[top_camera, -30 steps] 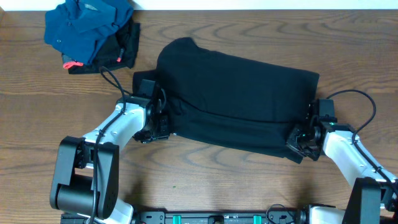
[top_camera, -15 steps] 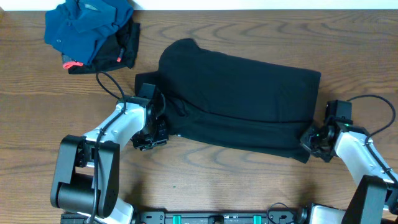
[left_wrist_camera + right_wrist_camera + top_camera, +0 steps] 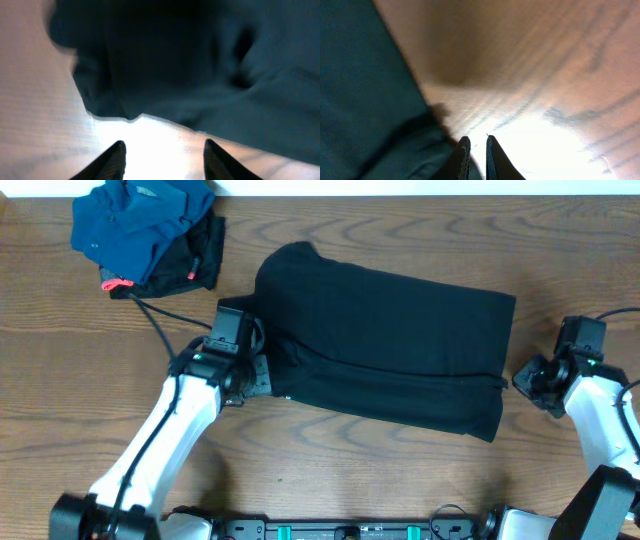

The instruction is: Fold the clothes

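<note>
A: Where's the black garment [image 3: 385, 345]?
B: Middle of the table [image 3: 330, 480], lying flat in a rough rectangle with its long side running left to right. There's a rounded bulge at the far-left corner. The near edge is a bit uneven, with some creases on the left side.

A: Left gripper [image 3: 255, 375]?
B: At the garment's left end, by the near-left corner. In the wrist view, the left gripper [image 3: 162, 145] has its fingers [image 3: 115, 160] spread well apart. There's only bare wood between them and the fabric edge is just beyond the tips. It's holding nothing.

A: Right gripper [image 3: 525, 377]?
B: Just off the garment's right end, over bare table and clear of the cloth. In the wrist view, the right gripper [image 3: 476, 142] has its fingers almost together with only a thin slit between them, and nothing in it. The fabric is to its left there.

A: Anything else?
B: There's a dark blue garment [image 3: 135, 220] bunched up at the far-left corner. It sits on a small black piece [image 3: 205, 260] with pink-red tags [image 3: 117, 283]. Both are apart from the black one.
</note>
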Motion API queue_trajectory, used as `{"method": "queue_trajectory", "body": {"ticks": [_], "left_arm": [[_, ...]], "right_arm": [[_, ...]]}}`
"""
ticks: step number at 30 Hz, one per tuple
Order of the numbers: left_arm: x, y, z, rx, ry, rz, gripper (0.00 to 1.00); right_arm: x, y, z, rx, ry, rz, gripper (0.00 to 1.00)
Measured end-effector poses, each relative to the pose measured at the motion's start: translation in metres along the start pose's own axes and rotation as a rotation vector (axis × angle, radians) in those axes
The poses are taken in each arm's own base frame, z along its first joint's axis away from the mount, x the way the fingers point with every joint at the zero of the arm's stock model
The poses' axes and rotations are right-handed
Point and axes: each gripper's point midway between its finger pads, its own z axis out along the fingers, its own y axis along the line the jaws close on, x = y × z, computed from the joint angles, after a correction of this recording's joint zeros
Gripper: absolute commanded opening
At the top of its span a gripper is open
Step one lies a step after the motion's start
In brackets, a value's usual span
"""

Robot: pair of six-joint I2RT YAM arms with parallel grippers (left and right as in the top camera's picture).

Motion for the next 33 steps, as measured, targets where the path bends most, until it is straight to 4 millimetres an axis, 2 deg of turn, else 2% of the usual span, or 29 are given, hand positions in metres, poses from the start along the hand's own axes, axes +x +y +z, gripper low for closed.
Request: {"method": "queue_trajectory", "body": {"ticks": [3, 7, 12, 17, 22, 26, 33], "left_arm": [[-0.019, -0.005, -0.007, 0.017, -0.092, 0.047, 0.55], [-0.037, -0.011, -0.005, 0.031, -0.159, 0.097, 0.41], [-0.049, -0.014, 0.017, 0.027, -0.173, 0.148, 0.38], [-0.051, -0.011, 0.047, 0.008, -0.144, 0.179, 0.37], [-0.043, -0.007, 0.065, -0.008, -0.099, 0.182, 0.38], [-0.040, 0.002, 0.079, -0.025, -0.067, 0.173, 0.38], [-0.038, 0.037, 0.089, -0.071, -0.022, 0.095, 0.38]], "right_arm": [[-0.005, 0.024, -0.009, -0.120, 0.015, -0.040, 0.08], [0.000, 0.066, -0.023, -0.332, 0.053, -0.134, 0.05], [0.038, 0.108, -0.037, -0.484, 0.147, -0.297, 0.04], [0.072, 0.134, -0.046, -0.540, 0.204, -0.428, 0.05], [0.096, 0.139, -0.043, -0.519, 0.241, -0.487, 0.05], [0.117, 0.125, -0.026, -0.458, 0.282, -0.478, 0.06], [0.135, 0.091, 0.008, -0.331, 0.295, -0.358, 0.09]]}}
